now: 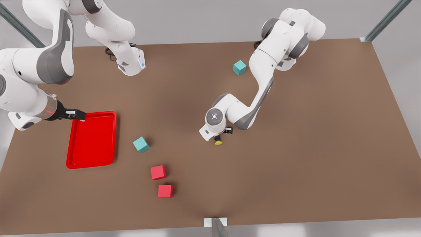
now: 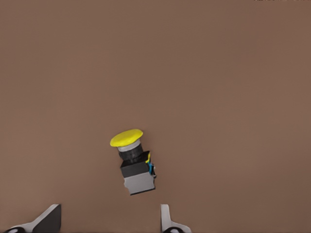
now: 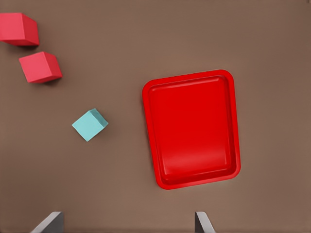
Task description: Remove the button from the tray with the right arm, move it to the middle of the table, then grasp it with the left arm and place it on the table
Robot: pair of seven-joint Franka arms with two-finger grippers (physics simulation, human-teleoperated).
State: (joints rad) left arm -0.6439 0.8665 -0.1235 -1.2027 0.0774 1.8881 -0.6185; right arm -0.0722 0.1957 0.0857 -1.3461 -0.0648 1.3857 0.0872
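Spread wide, the left gripper (image 2: 109, 221) hangs directly over the button (image 2: 134, 162), its two fingertips well apart and clear of it; the button lies tipped on its side on the table (image 2: 218, 73), yellow cap away from the fingers, near the middle of the brown surface in the front view (image 1: 218, 142). Off at the front view's left, the right gripper (image 1: 77, 115) sits above the far left corner of the red tray (image 1: 92, 141), and its wrist view shows its fingers (image 3: 48, 223) parted over bare tabletop with the tray (image 3: 192, 128) below, nothing lying in it. One teal cube (image 1: 141, 144) rests just beside the tray, two red cubes (image 1: 158, 172) lie close together nearer the front edge, and another teal cube (image 1: 239, 67) sits far back. Grey floor surrounds the matte tabletop, with metal frame struts (image 1: 384, 19) rising at the corners.
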